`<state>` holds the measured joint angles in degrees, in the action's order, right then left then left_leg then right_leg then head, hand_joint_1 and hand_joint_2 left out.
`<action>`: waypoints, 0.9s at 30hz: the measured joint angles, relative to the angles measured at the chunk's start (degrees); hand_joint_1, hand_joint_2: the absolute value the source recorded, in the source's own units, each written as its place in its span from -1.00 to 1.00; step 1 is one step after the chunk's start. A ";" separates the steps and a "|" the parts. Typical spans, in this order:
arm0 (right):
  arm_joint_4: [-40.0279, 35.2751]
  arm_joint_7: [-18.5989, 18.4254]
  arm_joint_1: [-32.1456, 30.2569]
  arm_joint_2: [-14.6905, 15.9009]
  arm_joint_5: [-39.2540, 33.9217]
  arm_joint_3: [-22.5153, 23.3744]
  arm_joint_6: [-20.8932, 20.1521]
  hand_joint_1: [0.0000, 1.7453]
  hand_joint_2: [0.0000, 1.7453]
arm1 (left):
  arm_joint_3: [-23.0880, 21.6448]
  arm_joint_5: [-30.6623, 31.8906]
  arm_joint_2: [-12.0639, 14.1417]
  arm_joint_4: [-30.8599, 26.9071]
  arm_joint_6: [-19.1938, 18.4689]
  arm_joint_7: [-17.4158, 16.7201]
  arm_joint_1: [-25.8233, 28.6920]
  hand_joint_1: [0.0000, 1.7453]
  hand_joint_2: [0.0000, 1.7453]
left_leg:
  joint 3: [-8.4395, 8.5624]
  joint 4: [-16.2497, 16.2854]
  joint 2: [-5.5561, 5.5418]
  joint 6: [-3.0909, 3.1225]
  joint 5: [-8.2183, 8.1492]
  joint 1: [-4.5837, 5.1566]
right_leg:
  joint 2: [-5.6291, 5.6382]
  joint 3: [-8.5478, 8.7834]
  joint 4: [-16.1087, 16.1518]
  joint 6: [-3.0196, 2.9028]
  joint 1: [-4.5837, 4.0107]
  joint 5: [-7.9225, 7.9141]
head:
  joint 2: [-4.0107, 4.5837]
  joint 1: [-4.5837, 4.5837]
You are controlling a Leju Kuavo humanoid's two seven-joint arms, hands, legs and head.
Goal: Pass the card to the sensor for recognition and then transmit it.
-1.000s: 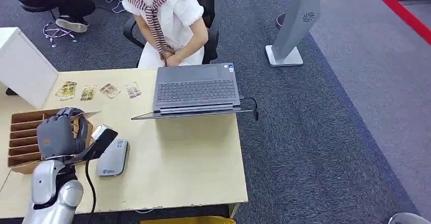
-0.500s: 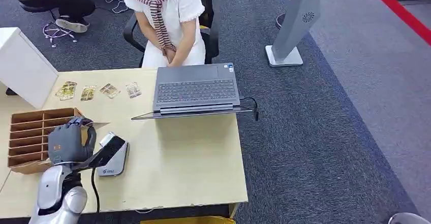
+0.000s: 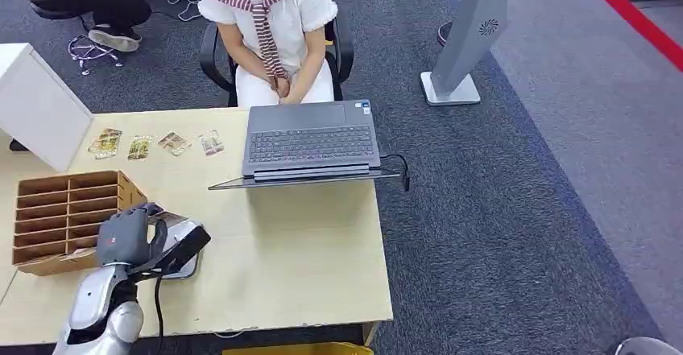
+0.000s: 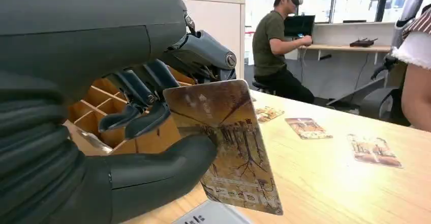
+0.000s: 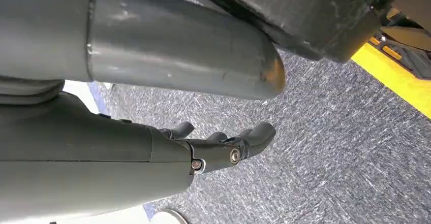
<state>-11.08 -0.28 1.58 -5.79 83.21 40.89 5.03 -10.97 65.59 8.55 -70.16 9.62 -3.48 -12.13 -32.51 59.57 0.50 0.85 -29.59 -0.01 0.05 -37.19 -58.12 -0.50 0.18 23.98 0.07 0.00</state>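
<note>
My left hand [image 3: 125, 238] pinches a brown picture card [image 4: 228, 148] between its thumb [image 4: 162, 168] and dark fingers [image 4: 137, 107]. The hand hovers low over the grey card sensor [image 3: 188, 230] near the table's front left and hides most of it. In the left wrist view the card stands tilted, just above the sensor's edge [image 4: 208, 215]. My right hand [image 5: 228, 145] hangs over grey carpet, holding nothing, with its fingers loosely apart.
A wooden slotted organizer [image 3: 68, 210] sits just left of my hand. Several picture cards [image 3: 153, 143] lie in a row behind it, beside a white box [image 3: 36, 101]. An open laptop [image 3: 312, 142] stands at the table's back right. A person [image 3: 274, 25] sits behind the table.
My left hand carried the card from above the organizer toward the front and right, lowering it over the sensor. The seated person shifted slightly on the chair.
</note>
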 joint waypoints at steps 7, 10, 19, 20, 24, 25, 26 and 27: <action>0.00 0.00 0.00 0.02 0.33 0.00 -0.02 -1.00 -1.00 | -0.04 -0.02 0.28 1.09 -1.77 -0.52 0.00 1.00 1.00 | 0.00 0.00 0.00 0.00 0.00 0.00 | 0.00 0.00 0.00 0.00 0.00 0.00 | 0.02 0.00; 0.00 0.00 0.00 0.04 0.39 0.00 -0.09 -1.00 -1.00 | -0.09 -0.02 0.52 1.55 -3.06 -0.68 0.01 1.00 1.00 | 0.00 0.00 0.00 0.00 0.00 0.00 | 0.00 0.00 0.00 0.00 0.00 0.00 | 0.00 0.00; 0.00 -0.04 0.01 0.13 0.68 0.00 -0.35 -1.00 -1.00 | -1.42 -1.09 2.27 3.04 -8.22 -1.40 -0.92 1.00 1.00 | 0.04 -0.01 -0.01 0.00 0.00 0.00 | -0.01 0.06 0.00 0.00 0.01 0.00 | 0.00 0.00; 0.00 -0.02 0.01 0.13 0.77 0.00 -0.39 -1.00 -1.00 | -1.57 -1.25 2.47 3.15 -8.35 -1.40 -1.01 1.00 1.00 | 0.04 -0.01 -0.01 0.00 0.00 0.00 | -0.02 0.07 0.00 0.00 0.01 0.00 | 0.02 0.00; 0.00 -0.02 0.01 0.15 1.22 0.00 -0.48 -1.00 -1.00 | -1.81 -1.42 2.93 3.39 -8.68 -1.46 -1.10 1.00 1.00 | 0.09 -0.01 -0.01 -0.01 0.01 0.00 | -0.02 0.11 0.00 0.00 0.01 0.00 | 0.02 0.00; 0.00 -0.02 0.01 0.15 1.27 0.00 -0.50 -1.00 -1.00 | -1.84 -1.44 3.08 3.43 -8.77 -1.51 -1.10 1.00 1.00 | 0.09 -0.01 -0.01 -0.01 0.01 0.00 | -0.02 0.12 0.00 -0.01 0.01 0.00 | 0.02 0.00; 0.00 -0.02 0.01 0.17 1.31 0.00 -0.50 -1.00 -1.00 | -1.92 -1.49 3.17 3.56 -8.85 -1.51 -1.12 1.00 1.00 | 0.10 -0.01 -0.01 -0.01 0.01 0.00 | -0.02 0.13 0.00 -0.01 0.01 -0.01 | 0.02 0.00; 0.00 -0.02 0.01 0.17 1.31 0.00 -0.50 -1.00 -1.00 | -1.95 -1.53 3.32 3.67 -8.85 -1.51 -1.12 1.00 1.00 | 0.12 -0.01 -0.01 -0.01 0.02 0.00 | -0.02 0.15 0.00 -0.01 0.01 -0.01 | 0.02 0.00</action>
<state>-11.08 -0.31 1.59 -5.62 84.52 40.89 4.52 -12.92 64.06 11.87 -66.49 0.76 -4.98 -13.24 -32.40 59.56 0.50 0.84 -29.58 -0.01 0.03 -37.04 -58.12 -0.51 0.19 23.98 0.09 0.00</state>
